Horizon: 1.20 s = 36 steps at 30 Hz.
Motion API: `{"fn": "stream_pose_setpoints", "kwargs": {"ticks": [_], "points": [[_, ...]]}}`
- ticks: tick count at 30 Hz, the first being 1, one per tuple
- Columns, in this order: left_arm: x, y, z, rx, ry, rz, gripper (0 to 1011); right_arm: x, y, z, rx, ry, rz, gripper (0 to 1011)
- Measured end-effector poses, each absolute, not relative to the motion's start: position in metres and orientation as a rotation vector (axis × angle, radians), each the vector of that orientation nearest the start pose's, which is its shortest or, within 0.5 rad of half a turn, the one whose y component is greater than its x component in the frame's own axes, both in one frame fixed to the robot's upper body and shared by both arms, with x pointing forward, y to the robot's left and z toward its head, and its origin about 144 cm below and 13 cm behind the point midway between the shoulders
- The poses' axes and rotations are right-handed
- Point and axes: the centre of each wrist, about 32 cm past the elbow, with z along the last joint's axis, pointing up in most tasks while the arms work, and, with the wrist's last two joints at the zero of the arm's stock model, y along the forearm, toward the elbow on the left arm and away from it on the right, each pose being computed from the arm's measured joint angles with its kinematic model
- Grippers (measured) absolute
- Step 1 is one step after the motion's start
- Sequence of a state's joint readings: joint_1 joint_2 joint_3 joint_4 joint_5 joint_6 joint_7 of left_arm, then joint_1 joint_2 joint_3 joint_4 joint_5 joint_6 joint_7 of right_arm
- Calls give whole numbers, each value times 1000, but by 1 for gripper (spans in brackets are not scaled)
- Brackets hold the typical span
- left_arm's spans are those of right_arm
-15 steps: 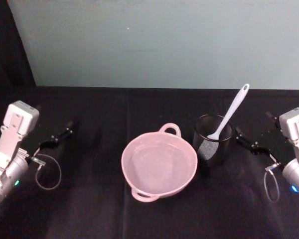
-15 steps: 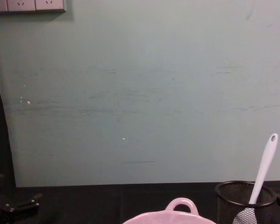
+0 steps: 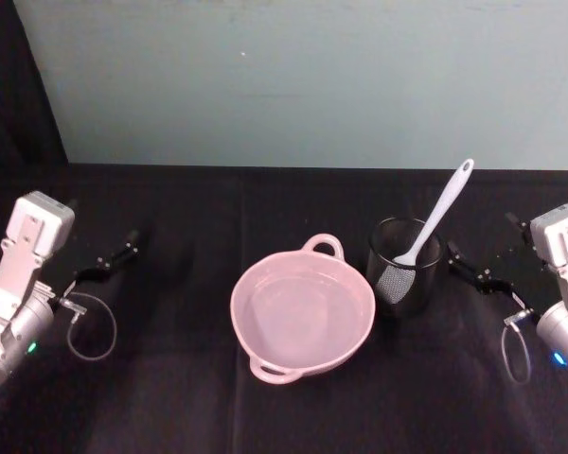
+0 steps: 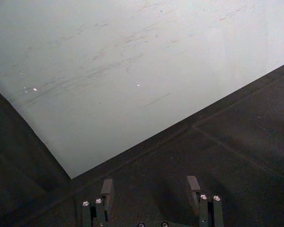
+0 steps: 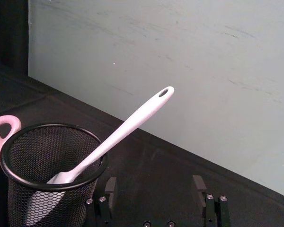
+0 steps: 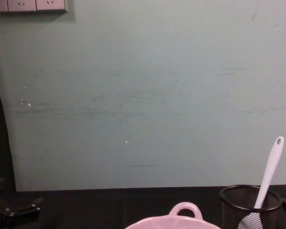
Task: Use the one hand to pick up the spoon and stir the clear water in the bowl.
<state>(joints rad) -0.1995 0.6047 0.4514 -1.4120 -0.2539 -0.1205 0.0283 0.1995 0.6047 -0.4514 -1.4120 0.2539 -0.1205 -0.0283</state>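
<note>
Head view, read from left to right. The left gripper (image 3: pixel 125 248) hangs low over the black tabletop (image 3: pixel 170 378) at the far left, well apart from the task's things. A loop of grey cable (image 3: pixel 93 326) dangles beside its wrist. In the left wrist view the left gripper (image 4: pixel 150 189) has its two fingers spread with bare tabletop between them, and it holds nothing.

At the centre stands the pale pink bowl (image 3: pixel 246 303), upright on the tabletop. One loop handle points toward the pale green wall (image 3: pixel 312 76) and a second handle sits on the near rim. Its inside appears to hold clear water, though the surface is hard to make out.

Just to the right of the bowl, close to its rim, stands a black wire-mesh cup (image 3: pixel 398 288). The white spoon (image 3: pixel 440 219) rests in this cup, blade down inside the mesh. Its slim handle leans up and to the right, past the cup's rim. The right wrist view shows the spoon (image 5: pixel 128 127) leaning on the rim of the cup (image 5: pixel 33 151), with the hole at the handle's end uppermost.

The right gripper (image 3: pixel 466 267) sits just to the right of the cup, near the tabletop, touching neither cup nor spoon. In its own wrist view the right gripper (image 5: pixel 154 185) has its fingers parted and empty.
</note>
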Motion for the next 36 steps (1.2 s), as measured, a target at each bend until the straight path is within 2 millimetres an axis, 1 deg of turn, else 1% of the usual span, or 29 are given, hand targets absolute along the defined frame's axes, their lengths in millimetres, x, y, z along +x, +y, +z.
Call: {"fn": "stream_pose_setpoints", "kwargs": {"ticks": [22, 28, 36], "points": [[489, 310, 1140, 304, -285, 1248, 1005, 488, -309, 1140, -307, -288, -1248, 1003], [489, 310, 1140, 305, -285, 1248, 1005, 478, -312, 1146, -304, -242, -1250, 1002], [489, 310, 1140, 304, -285, 1248, 1005, 463, -328, 1158, -257, -150, -1269, 1002]]}}
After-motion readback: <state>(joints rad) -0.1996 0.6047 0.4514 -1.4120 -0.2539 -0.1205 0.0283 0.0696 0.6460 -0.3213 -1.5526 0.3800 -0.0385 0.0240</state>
